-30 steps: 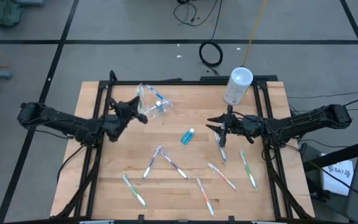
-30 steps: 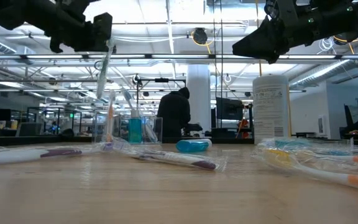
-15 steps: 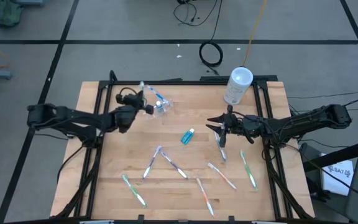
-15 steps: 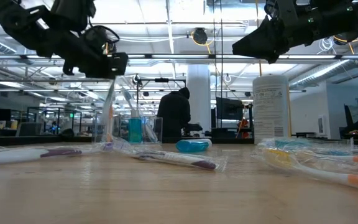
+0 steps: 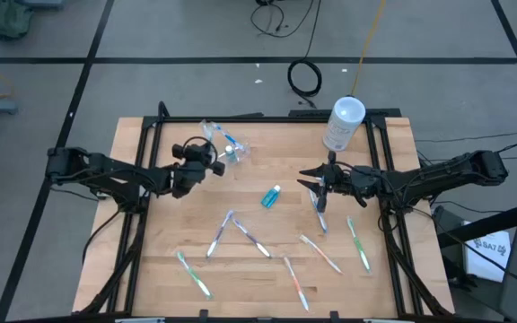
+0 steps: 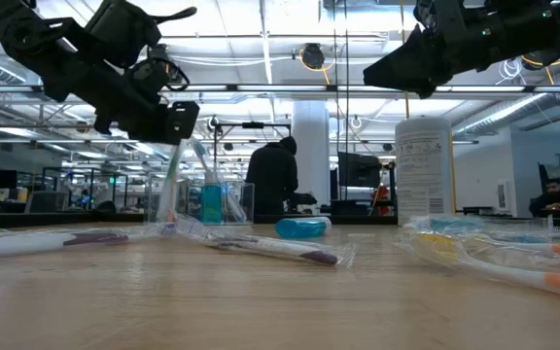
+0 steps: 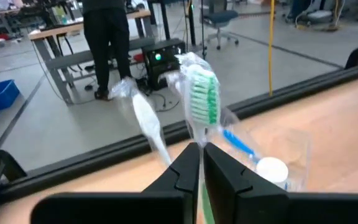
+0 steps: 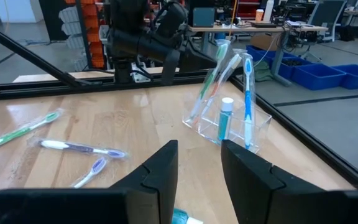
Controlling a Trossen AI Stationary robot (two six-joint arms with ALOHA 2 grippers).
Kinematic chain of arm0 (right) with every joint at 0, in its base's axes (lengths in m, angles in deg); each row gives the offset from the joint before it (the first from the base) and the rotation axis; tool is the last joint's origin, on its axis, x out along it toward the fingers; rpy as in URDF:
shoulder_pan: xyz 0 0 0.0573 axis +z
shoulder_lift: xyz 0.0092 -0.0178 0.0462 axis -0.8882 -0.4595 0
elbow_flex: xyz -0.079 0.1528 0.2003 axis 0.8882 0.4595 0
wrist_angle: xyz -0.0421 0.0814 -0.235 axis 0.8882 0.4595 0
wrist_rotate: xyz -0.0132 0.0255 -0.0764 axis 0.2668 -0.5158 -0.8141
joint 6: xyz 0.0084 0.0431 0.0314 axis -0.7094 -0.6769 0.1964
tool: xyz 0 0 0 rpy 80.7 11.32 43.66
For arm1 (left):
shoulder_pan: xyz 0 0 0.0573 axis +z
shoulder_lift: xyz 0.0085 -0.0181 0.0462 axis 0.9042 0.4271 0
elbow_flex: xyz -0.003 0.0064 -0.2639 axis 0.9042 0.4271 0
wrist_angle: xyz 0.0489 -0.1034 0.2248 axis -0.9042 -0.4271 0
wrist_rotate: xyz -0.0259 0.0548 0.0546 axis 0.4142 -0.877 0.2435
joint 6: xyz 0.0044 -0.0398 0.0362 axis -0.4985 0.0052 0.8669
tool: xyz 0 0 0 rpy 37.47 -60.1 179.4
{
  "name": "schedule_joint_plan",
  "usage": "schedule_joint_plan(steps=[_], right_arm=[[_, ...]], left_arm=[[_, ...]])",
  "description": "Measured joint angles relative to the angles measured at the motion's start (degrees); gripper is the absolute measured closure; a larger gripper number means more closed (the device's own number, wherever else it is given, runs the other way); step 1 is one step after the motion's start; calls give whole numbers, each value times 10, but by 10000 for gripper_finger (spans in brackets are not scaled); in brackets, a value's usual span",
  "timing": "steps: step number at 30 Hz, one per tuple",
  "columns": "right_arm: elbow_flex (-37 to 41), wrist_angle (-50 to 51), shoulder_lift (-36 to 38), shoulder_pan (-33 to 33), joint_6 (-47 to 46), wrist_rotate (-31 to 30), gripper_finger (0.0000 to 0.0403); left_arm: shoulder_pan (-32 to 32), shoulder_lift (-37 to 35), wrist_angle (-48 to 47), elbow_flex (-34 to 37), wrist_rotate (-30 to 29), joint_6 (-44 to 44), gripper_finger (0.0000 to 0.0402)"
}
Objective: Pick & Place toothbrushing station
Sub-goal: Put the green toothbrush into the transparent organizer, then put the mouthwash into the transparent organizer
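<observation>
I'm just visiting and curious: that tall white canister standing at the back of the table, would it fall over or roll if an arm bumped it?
The white canister stands upright and looks tall for its narrow base, so a knock near its top would probably tip it. Being round, it would likely roll once on its side. Its weight can't be judged from here.

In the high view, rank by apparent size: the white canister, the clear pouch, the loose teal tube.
1. White canister
2. Clear pouch, looking close to the canister, so that order is unsure
3. Teal tube, clearly the smallest
</observation>
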Motion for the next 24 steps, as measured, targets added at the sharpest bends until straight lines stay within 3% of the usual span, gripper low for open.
schedule_joint_plan(steps=[12,18,24], right_arm=[[0,21,0,0,-28,0,289],[0,21,0,0,-24,0,289],[0,21,0,0,-20,0,289]], left_arm=[[-23,0,-42,0,0,-1,305],[-23,0,-43,0,39,-4,267],[-23,0,-42,0,52,-6,253]])
